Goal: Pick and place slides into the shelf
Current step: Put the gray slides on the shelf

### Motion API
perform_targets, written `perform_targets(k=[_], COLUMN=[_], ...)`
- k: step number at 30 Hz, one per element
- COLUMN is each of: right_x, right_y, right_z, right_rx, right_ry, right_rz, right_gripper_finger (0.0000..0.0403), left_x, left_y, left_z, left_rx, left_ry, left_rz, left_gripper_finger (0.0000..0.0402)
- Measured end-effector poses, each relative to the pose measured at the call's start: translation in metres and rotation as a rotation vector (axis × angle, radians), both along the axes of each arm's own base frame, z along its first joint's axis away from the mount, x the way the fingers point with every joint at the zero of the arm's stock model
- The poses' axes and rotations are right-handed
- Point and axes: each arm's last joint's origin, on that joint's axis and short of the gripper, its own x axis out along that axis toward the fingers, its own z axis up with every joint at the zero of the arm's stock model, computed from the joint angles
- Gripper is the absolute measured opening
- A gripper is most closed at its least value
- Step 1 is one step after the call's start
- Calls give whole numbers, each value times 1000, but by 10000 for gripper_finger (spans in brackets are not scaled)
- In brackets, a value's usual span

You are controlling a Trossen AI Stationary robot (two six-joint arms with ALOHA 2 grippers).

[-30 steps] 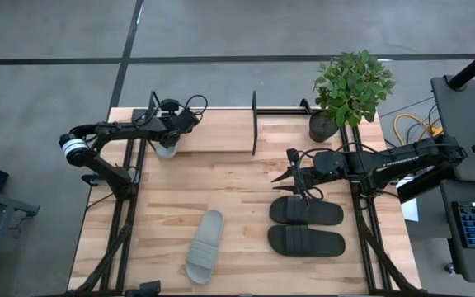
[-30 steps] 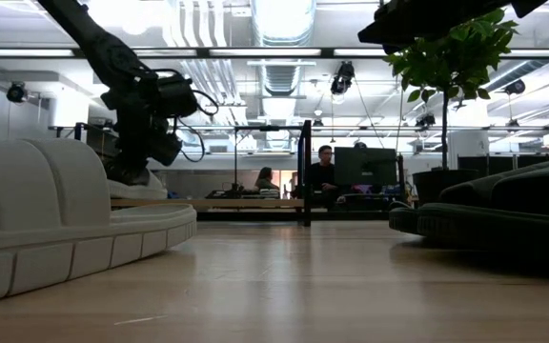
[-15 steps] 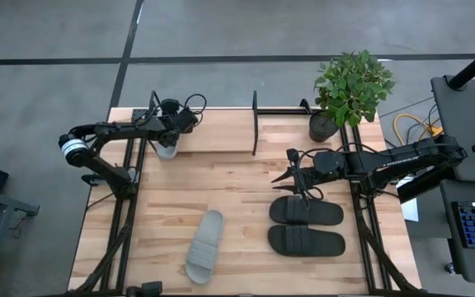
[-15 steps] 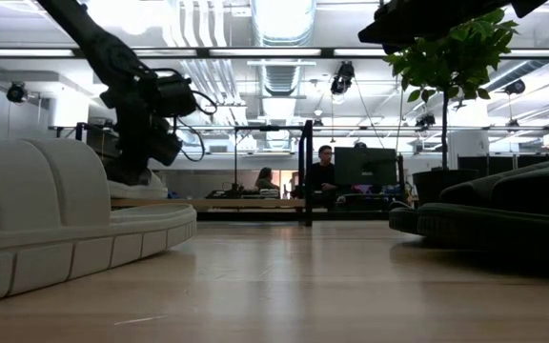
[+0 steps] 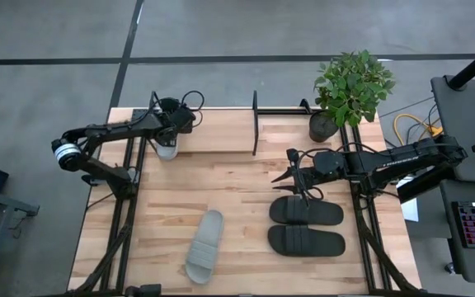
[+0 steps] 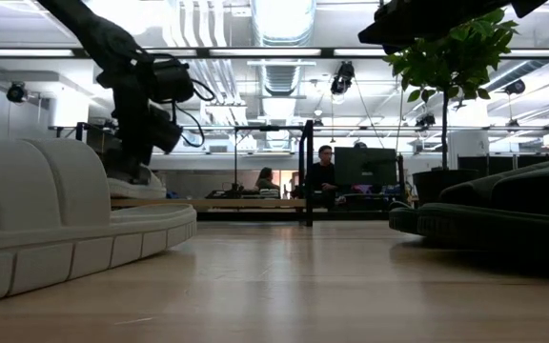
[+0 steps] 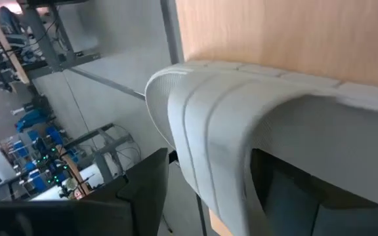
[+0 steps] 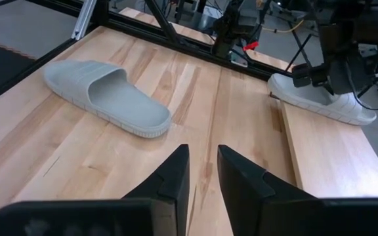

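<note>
Right wrist: right tool (image 8: 203, 172) over bare wood, two pale slides ahead.

Fingers (image 8: 174, 176) stand apart with a narrow gap, nothing between them, table (image 8: 64, 164) planks under them. One light grey slide (image 8: 107, 96) lies flat on the table, strap up, well clear of the tool. Second pale slide (image 8: 321, 101) sits on the raised light wood board (image 8: 330, 160) farther off, with the left tool (image 8: 336, 71) right above it. Black frame rails (image 8: 176, 33) run along the far edge.

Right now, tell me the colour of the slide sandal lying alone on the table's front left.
Light grey-white slide sandal, ribbed strap; clearest in the right wrist view.
</note>
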Motion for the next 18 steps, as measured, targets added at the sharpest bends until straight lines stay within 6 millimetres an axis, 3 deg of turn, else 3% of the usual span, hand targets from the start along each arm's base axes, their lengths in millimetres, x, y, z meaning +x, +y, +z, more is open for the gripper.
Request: perform_targets(k=[18], right_x=[0], right_y=[0], right_z=[-1], right_rx=[-3], right_ry=[12], right_rz=[1], right_gripper_finger=[71], left_x=[-11], left_y=[-21], left_z=[20], left_rx=[-85], left_ry=[-81], left_rz=[-90], left_gripper_finger=[198])
